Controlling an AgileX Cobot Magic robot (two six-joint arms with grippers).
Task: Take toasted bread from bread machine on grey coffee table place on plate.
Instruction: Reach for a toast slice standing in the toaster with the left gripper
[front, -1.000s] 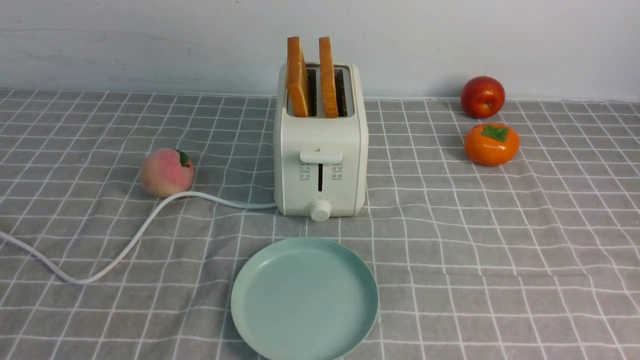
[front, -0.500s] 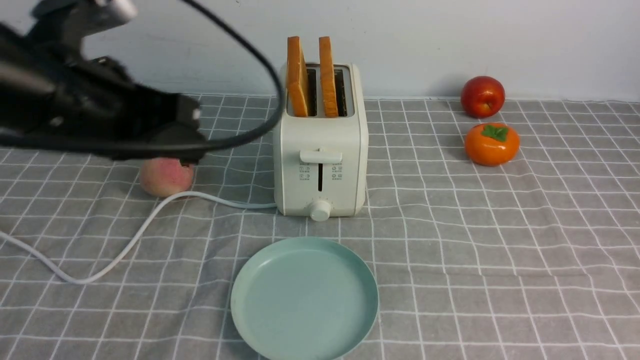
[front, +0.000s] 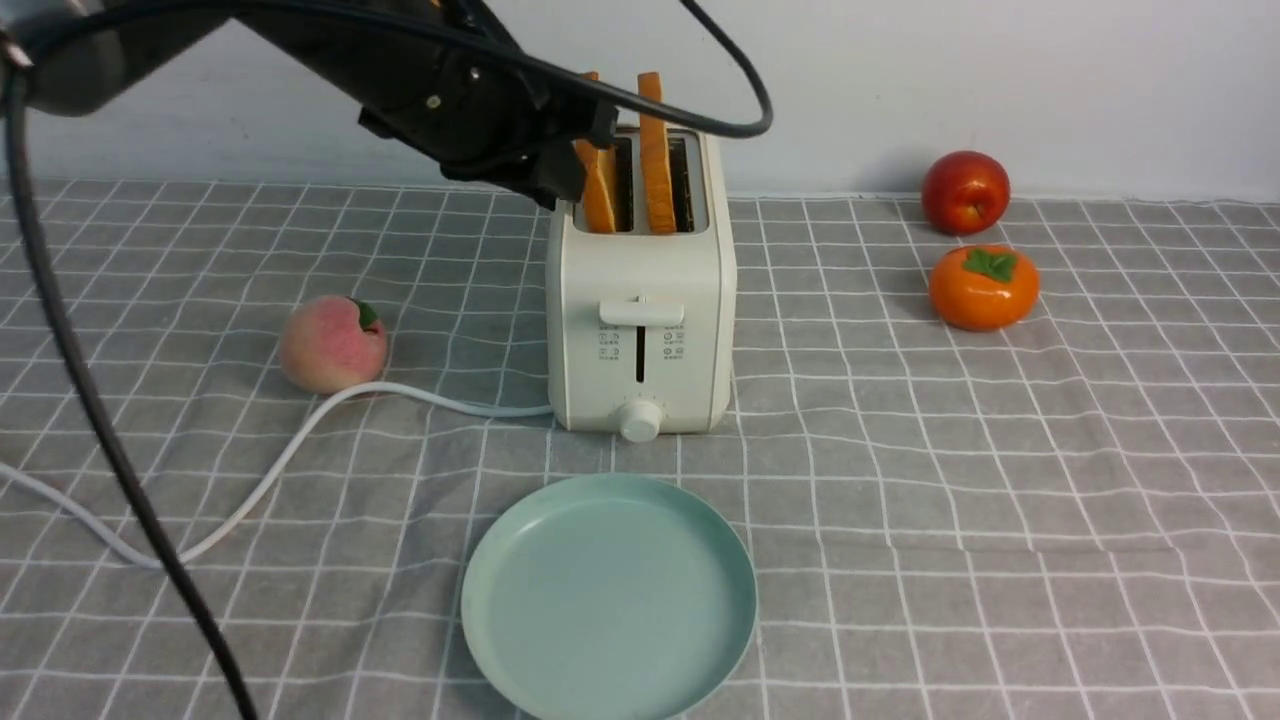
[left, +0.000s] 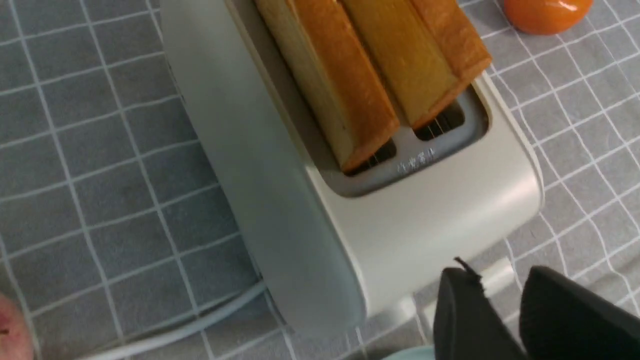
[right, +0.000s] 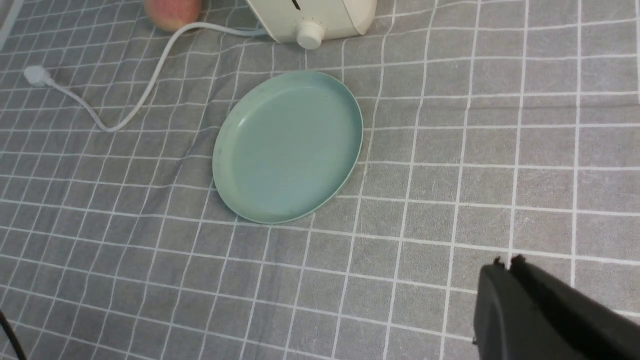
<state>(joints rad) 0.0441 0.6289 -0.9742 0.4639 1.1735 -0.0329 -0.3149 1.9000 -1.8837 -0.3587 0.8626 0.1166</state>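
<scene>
Two slices of toasted bread (front: 655, 150) stand upright in the slots of the cream-white bread machine (front: 640, 330) on the grey coffee table (front: 1000, 480). The mint-green plate (front: 608, 597) lies empty in front of it. My left gripper (front: 575, 160) hangs at toast height just left of the left slice (front: 600, 205), partly covering it, jaws apart and empty. In the left wrist view both slices (left: 350, 90) and the toaster (left: 410, 220) show beyond my open gripper (left: 500, 285). My right gripper (right: 506, 262) is shut and empty above the cloth, to the right of the plate (right: 287, 145).
A peach (front: 333, 343) lies left of the toaster beside its white cord (front: 270, 470). A red apple (front: 965, 193) and an orange persimmon (front: 983, 288) sit at the back right. A white wall stands behind the toaster. My left arm's black cable (front: 100, 420) hangs down at the left.
My left arm came into view from the left, then swung up and right until its gripper reached the left slice of toast. Toast, toaster and plate have not moved.
</scene>
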